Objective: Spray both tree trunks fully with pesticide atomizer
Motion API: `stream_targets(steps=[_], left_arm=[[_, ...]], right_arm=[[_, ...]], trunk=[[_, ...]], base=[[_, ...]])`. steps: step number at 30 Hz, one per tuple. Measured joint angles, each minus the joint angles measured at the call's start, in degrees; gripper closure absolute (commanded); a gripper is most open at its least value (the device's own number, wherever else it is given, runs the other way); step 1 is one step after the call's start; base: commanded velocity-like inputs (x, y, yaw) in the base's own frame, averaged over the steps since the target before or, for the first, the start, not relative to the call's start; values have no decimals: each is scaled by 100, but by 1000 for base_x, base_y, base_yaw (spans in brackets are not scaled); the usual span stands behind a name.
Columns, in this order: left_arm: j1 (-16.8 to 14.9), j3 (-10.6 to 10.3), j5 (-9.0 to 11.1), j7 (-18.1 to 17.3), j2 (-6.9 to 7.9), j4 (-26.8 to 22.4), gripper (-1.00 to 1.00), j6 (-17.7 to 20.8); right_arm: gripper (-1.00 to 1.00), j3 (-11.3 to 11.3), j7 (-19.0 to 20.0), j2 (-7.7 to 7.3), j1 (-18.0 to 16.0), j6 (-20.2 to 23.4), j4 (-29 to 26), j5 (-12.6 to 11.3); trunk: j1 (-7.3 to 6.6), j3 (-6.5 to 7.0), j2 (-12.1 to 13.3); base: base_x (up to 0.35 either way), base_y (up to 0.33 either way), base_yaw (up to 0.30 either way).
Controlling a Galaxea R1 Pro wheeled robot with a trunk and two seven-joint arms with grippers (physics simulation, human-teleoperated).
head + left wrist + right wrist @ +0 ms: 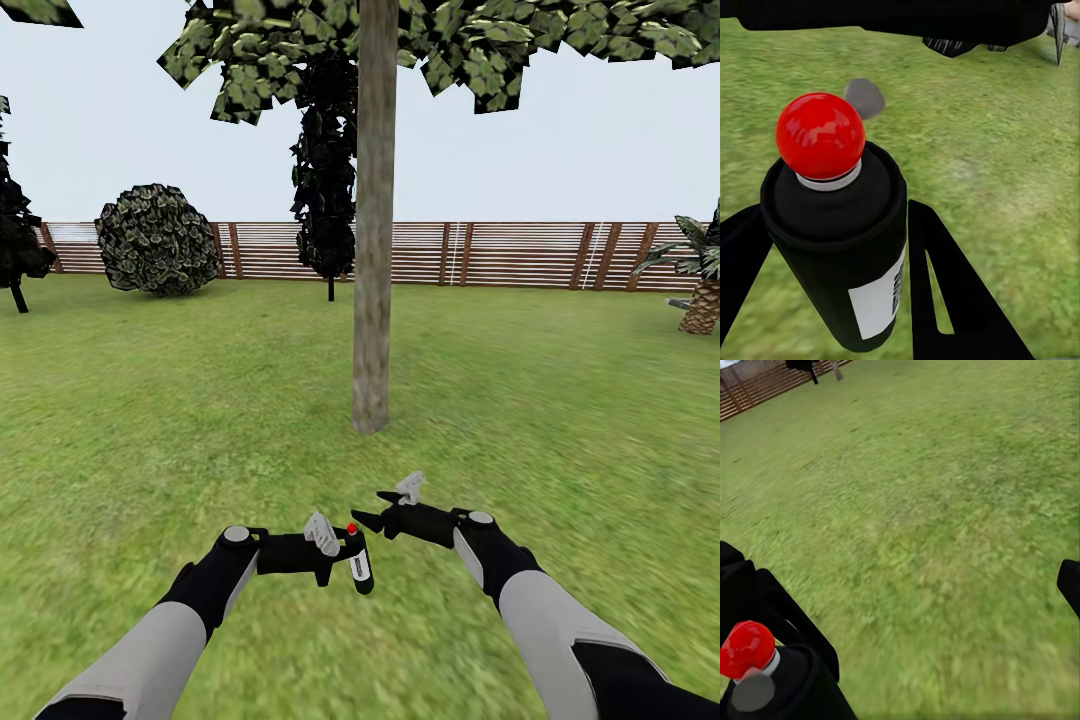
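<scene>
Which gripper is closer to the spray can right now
Left. The left gripper is shut on the spray can; the right gripper hangs just beyond it, not touching, apparently open.

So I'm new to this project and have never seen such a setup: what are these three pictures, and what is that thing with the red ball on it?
These are simulator renders from a two-armed robot in a garden. The large picture comes from its head camera, looking down over both arms. The other two come from cameras near each wrist, looking along the fingers. The left gripper is shut on the pesticide atomizer, a dark can with a white label and a red knob on top. The right gripper holds nothing; whether it is open is hard to tell. Ahead on the lawn stands a tree trunk, with a slatted wooden fence, a round shrub and a palm behind.
</scene>
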Motion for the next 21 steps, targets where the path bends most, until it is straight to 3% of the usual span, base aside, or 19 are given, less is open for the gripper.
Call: stream_targets(steps=[5,7,10,15,19,20,21], left_arm=[[0,0,0,4,0,1,100,0],[0,0,0,5,0,1,100,0],[0,0,0,6,0,5,100,0],[0,0,0,6,0,1,100,0],[0,0,0,6,0,-1,100,0],[-1,14,0,7,5,1,100,-1],[-1,12,0,7,6,0,100,-1]], right_arm=[[-100,13,5,0,0,0,0,0],[-100,99,6,0,0,0,0,0],[-100,420,0,0,0,0,0,0],[-100,578,-2,0,0,0,-3,0],[-100,577,-2,-6,0,-3,-10,-7],[-100,-681,-272,-161,-3,-204,-61,-143],[-100,-1013,-282,-952,-2,-211,-61,-140]], trunk=[[0,0,0],[0,0,0],[0,0,0],[0,0,0],[0,0,0],[0,0,0],[0,0,0]], base=[[0,0,0],[0,0,0],[0,0,0],[0,0,0],[0,0,0],[0,0,0],[0,0,0]])
